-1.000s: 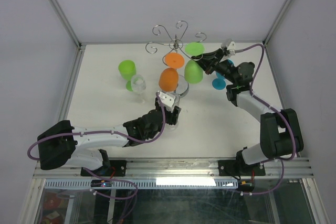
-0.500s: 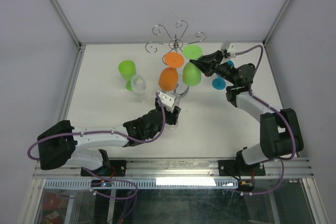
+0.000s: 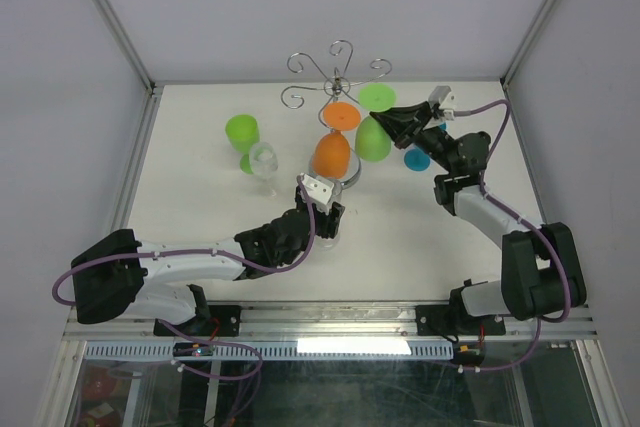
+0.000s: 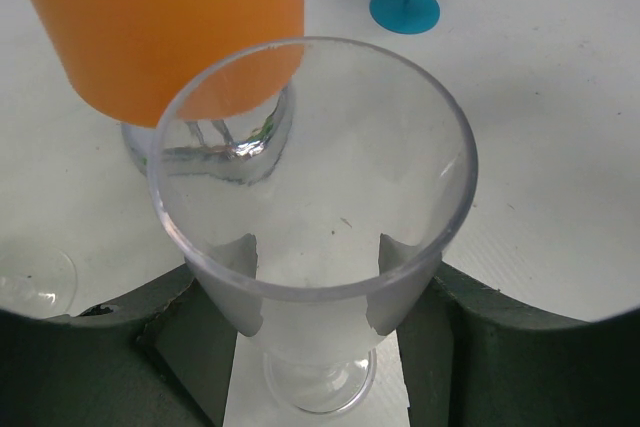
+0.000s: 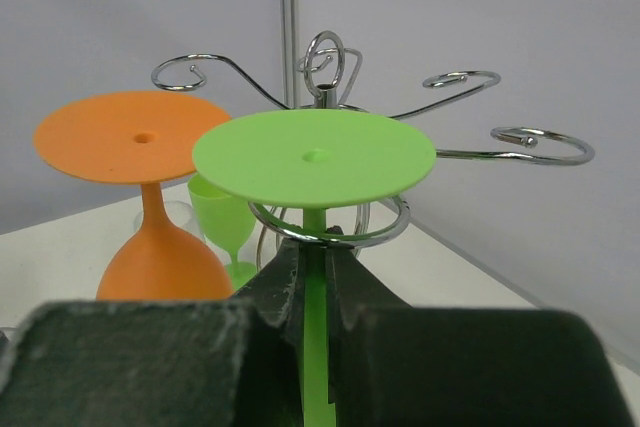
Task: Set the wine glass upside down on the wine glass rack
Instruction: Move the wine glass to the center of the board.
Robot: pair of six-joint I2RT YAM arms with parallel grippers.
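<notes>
My right gripper (image 3: 385,120) is shut on the stem of an upside-down green wine glass (image 3: 372,137). In the right wrist view its round foot (image 5: 314,157) lies just above a chrome loop of the wine glass rack (image 5: 330,230), and the stem passes down through that loop into my right gripper (image 5: 314,272). An orange glass (image 3: 333,154) hangs upside down on the rack (image 3: 338,72) beside it. My left gripper (image 3: 325,215) is shut on the bowl of a clear wine glass (image 4: 312,187), which stands upright on the table between its fingers (image 4: 215,347).
An upright green glass (image 3: 242,134) and a clear glass (image 3: 264,162) stand to the left of the rack. A blue glass (image 3: 417,157) stands under the right arm. The rack's domed base (image 4: 215,147) is just beyond the held clear glass.
My right gripper has swung the green glass a little right and up at the rack's arm. The rack and the orange glass have shifted slightly. The left arm has not moved.
</notes>
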